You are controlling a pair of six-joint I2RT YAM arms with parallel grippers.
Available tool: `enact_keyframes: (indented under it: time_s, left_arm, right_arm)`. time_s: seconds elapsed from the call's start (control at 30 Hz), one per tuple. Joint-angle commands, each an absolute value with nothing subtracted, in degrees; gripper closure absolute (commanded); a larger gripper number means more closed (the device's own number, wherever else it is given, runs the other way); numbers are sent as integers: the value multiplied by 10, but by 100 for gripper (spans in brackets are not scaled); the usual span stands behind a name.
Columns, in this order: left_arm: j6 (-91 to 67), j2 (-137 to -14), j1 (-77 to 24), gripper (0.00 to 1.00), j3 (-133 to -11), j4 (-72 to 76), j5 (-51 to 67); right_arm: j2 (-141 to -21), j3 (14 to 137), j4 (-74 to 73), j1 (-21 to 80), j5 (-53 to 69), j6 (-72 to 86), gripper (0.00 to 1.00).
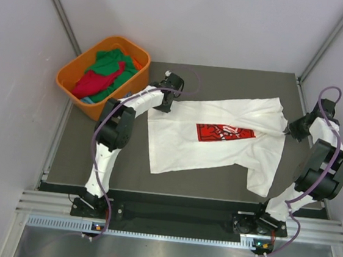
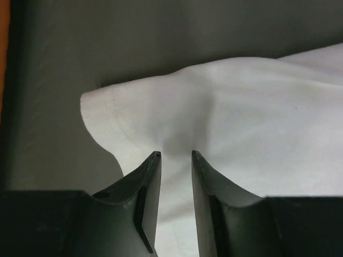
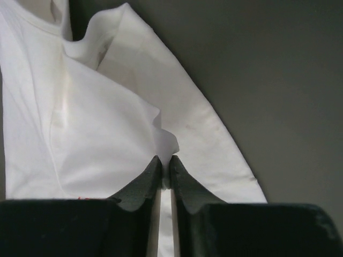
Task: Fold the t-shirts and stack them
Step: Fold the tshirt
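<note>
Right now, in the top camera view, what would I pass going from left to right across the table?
orange basket → left pincer → white t-shirt → right pincer

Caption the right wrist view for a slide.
Right hand pinches a fold of the white shirt on the dark table.
</note>
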State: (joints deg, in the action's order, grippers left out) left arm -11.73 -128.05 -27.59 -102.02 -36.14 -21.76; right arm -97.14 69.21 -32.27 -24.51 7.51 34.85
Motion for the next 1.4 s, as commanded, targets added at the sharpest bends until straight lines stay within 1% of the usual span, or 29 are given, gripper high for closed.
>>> enact_keyframes:
  time_s: [0.0, 0.07, 0.1, 0.23, 0.37, 0.43, 0.67, 0.83, 0.97, 1.03, 1.17, 1.2, 1.23, 1.27, 1.33, 1.37]
  left_arm:
    - [-143, -1302, -268, 65, -1054, -393, -252]
    - [-149, -1308, -266, 64, -1058, -400, -251]
    - [-156, -1307, -265, 64, -1058, -399, -250]
    - [-167, -1312, -263, 63, -1058, -393, -243]
    - [-169, -1322, -262, 62, -1063, -388, -232]
    - [-166, -1325, -262, 62, -1065, -388, -239]
    - [-167, -1326, -260, 62, -1063, -378, -255]
    - [-161, -1325, -260, 61, -1067, -373, -266]
    - [-156, -1317, -260, 59, -1070, -359, -268]
    - [-153, -1317, -260, 59, -1071, -351, -270]
    - [-153, -1338, -259, 59, -1098, -359, -278]
    - [-153, -1340, -259, 59, -1099, -360, -279]
    - [-153, -1343, -258, 59, -1100, -359, -284]
    - [-154, -1346, -258, 59, -1100, -359, -289]
    - [-155, -1353, -258, 59, -1103, -359, -300]
    - [-157, -1358, -257, 58, -1109, -359, -307]
  right_arm:
    - [-949, 724, -315, -253, 68, 322, 82]
    - [-951, 758, -314, -250, 83, 307, 74]
    - [-955, 770, -311, -245, 97, 301, 64]
    - [-995, 828, -280, -208, 137, 241, 50]
    - [-1092, 902, -287, -187, 170, 201, 45]
    - [-1121, 942, -280, -184, 180, 181, 41]
    - [-1229, 1051, -292, -183, 177, 127, 40]
    - [-1306, 1131, -307, -183, 211, 105, 40]
    - [-1336, 1143, -282, -183, 226, 109, 44]
    - [-1346, 1157, -273, -183, 238, 118, 49]
    - [-1370, 1179, -265, -184, 256, 131, 55]
    - [-1373, 1181, -253, -183, 251, 138, 67]
    - [-1373, 1180, -244, -184, 247, 142, 75]
    - [-1374, 1181, -230, -185, 232, 155, 89]
    - [-1377, 1186, -215, -191, 214, 177, 100]
    - [-1382, 1187, -207, -193, 194, 191, 100]
